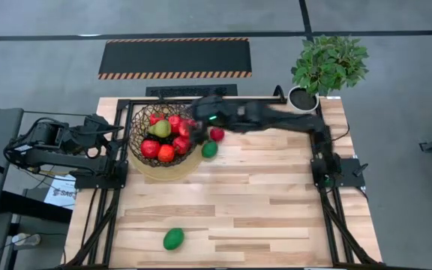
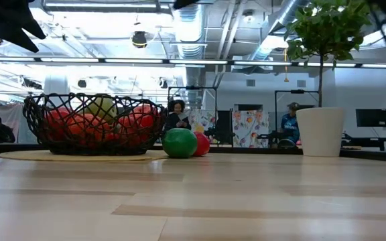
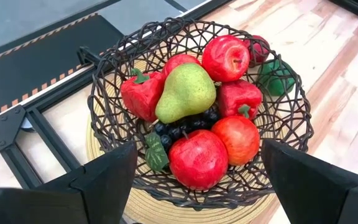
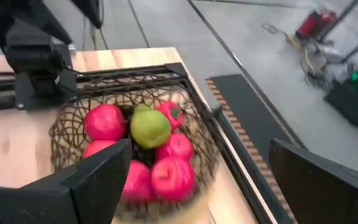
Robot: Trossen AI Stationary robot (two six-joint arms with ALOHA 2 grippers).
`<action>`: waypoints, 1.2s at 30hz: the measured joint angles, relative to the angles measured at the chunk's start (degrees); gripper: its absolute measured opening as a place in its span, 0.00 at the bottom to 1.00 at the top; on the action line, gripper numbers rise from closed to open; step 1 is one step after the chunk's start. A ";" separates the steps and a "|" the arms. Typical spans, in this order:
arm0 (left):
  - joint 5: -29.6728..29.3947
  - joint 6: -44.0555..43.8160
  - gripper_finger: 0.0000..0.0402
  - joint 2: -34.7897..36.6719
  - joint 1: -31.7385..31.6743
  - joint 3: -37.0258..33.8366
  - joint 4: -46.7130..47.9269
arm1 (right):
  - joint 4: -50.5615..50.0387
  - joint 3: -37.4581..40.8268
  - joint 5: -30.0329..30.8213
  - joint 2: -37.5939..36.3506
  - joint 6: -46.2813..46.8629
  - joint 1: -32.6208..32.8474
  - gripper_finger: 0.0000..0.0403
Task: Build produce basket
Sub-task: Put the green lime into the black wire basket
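The dark open-weave basket (image 1: 163, 142) stands on its tan base at the table's far left. It holds red apples, red peppers, a yellow-green pear (image 3: 185, 93) and dark grapes (image 3: 182, 127). A green oval (image 1: 209, 149) and a red fruit (image 1: 217, 134) lie on the table just right of the basket. Another green oval (image 1: 173, 238) lies near the table's front edge. My right gripper (image 1: 190, 125) hovers over the basket's right rim, open and empty (image 4: 197, 180). My left gripper (image 1: 116, 130) waits at the basket's left side, open and empty (image 3: 197, 183).
A leafy potted plant in a white pot (image 1: 325, 71) stands at the table's far right corner. A black frame rail (image 1: 201, 100) runs along the far edge behind the basket. Bare wood (image 1: 276, 210) spreads over the table's middle and near right. People show in the room beyond (image 2: 176, 114).
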State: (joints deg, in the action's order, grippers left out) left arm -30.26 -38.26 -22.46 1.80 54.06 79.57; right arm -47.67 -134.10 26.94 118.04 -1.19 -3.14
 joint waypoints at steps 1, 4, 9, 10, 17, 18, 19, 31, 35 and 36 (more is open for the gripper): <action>0.02 0.00 0.82 0.00 0.00 0.00 0.04 | -2.83 -0.12 0.03 -2.06 1.66 0.20 0.98; 0.00 0.00 0.82 0.00 -0.02 0.00 0.29 | -12.75 0.01 0.52 -6.32 6.55 0.73 0.98; -0.69 0.01 0.82 0.02 -0.01 0.00 0.33 | -27.26 6.03 4.59 -11.92 15.31 3.64 0.98; -0.68 -0.02 0.82 0.02 0.00 0.00 0.33 | -27.68 9.12 5.49 -13.53 16.94 4.48 0.98; -0.97 -0.04 0.82 0.01 -0.01 0.00 0.31 | 7.67 45.93 5.56 -23.43 17.90 10.95 0.98; -1.15 -0.05 0.82 0.00 -0.02 0.00 0.31 | 16.46 51.35 4.51 -24.05 16.84 11.15 0.98; -1.41 -0.07 0.82 0.00 0.00 0.00 0.31 | 25.13 56.32 3.33 -24.26 15.44 10.91 0.98; -2.10 -0.58 0.82 0.00 -0.01 0.00 0.29 | 75.94 76.14 -12.64 -11.62 3.71 -0.45 0.98; -2.16 -0.59 0.82 0.00 0.00 0.00 0.30 | 76.26 76.21 -16.50 -7.09 4.35 -2.91 0.98; -2.23 -0.59 0.82 0.00 -0.02 0.00 0.31 | 76.11 76.21 -16.69 -6.24 4.39 -3.22 0.98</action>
State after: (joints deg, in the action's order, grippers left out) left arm -32.49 -38.85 -22.46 1.78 54.06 79.88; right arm 28.44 -57.89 10.25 111.80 3.21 -6.36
